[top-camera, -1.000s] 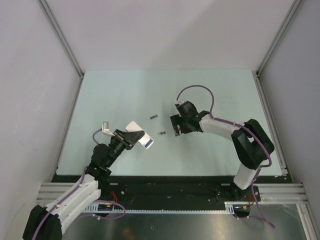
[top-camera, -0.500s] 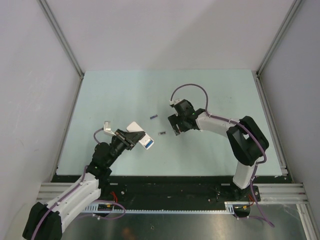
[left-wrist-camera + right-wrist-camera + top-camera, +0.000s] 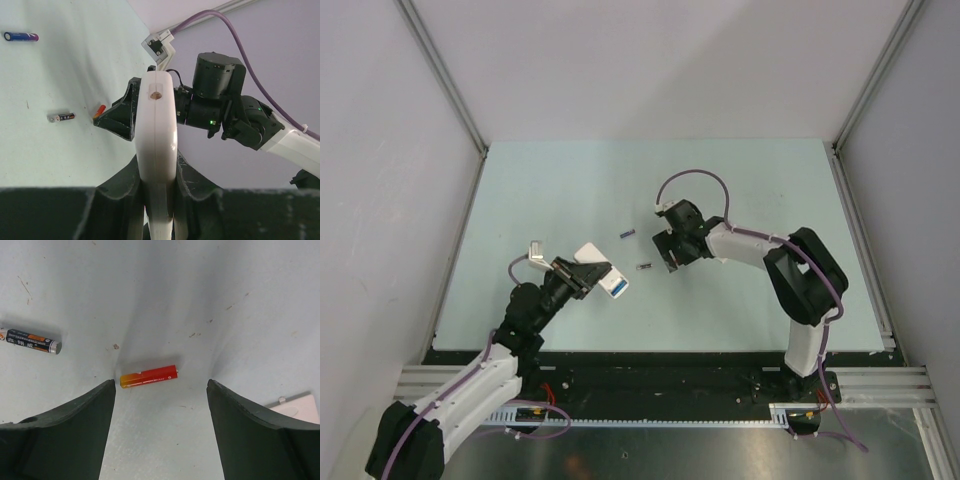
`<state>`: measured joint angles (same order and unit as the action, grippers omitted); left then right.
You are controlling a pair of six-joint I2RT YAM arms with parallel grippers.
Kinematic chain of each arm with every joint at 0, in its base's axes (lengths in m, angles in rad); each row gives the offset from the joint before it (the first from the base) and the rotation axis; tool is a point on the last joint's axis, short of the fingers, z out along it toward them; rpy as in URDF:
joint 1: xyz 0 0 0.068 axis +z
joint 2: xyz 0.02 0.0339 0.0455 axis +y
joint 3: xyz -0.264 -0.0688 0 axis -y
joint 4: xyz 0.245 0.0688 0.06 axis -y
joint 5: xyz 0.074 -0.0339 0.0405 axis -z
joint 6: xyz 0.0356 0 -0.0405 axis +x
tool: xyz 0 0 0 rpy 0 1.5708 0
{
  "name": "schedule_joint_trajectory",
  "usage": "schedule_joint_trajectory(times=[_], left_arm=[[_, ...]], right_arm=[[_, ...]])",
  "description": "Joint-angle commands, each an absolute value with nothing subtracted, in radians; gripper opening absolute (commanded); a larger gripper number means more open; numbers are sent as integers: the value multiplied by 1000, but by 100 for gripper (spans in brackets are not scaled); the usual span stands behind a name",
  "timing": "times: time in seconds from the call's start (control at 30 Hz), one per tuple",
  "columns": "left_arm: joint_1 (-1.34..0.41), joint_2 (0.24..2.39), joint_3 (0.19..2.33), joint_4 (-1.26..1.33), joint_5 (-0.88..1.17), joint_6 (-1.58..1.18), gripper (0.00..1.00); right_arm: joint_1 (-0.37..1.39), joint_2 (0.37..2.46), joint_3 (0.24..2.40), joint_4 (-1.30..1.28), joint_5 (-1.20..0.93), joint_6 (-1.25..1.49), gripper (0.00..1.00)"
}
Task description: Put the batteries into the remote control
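Note:
My left gripper (image 3: 582,276) is shut on the white remote control (image 3: 608,281) and holds it edge-on above the table; the left wrist view shows it as a narrow white bar (image 3: 156,130) between the pads. My right gripper (image 3: 160,390) is open and low over the table, with the red battery (image 3: 148,376) lying flat between its fingers, close to the left one. The dark grey battery (image 3: 31,340) lies to its left. In the top view my right gripper (image 3: 668,250) hides the red battery. The dark grey battery (image 3: 644,266) and a blue-purple battery (image 3: 627,234) lie between the arms.
The left wrist view shows the blue-purple battery (image 3: 21,36), the dark grey battery (image 3: 62,117) and the red battery (image 3: 99,110) on the pale green table (image 3: 550,190). Grey walls enclose the table on three sides. A white corner of the remote's battery cover shows in the right wrist view.
My right gripper has moved a little left and away from the arm bases, still open. My left gripper and the remote have barely moved.

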<state>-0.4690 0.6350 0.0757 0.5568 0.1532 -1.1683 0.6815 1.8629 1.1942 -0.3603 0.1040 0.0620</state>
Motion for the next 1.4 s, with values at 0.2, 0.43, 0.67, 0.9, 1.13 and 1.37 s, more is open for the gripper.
schedule_joint_trajectory(times=[0.2, 0.43, 0.67, 0.9, 1.13, 1.37], left_arm=[[-460, 641, 118, 583, 166, -1147, 0], [-456, 644, 120, 583, 167, -1146, 0], [-456, 649, 120, 583, 167, -1144, 0], [-453, 646, 118, 583, 169, -1143, 0], [-453, 641, 115, 583, 169, -1144, 0], [-453, 641, 115, 583, 170, -1144, 0]], right_arm=[[672, 1901, 1243, -341, 75, 40, 73], [666, 1921, 1241, -336, 43, 26, 66], [644, 1934, 1243, -334, 15, 31, 60], [640, 1944, 1243, -342, 11, 44, 54], [640, 1925, 1243, -353, 9, 52, 64], [643, 1922, 1243, -380, 18, 51, 59]])
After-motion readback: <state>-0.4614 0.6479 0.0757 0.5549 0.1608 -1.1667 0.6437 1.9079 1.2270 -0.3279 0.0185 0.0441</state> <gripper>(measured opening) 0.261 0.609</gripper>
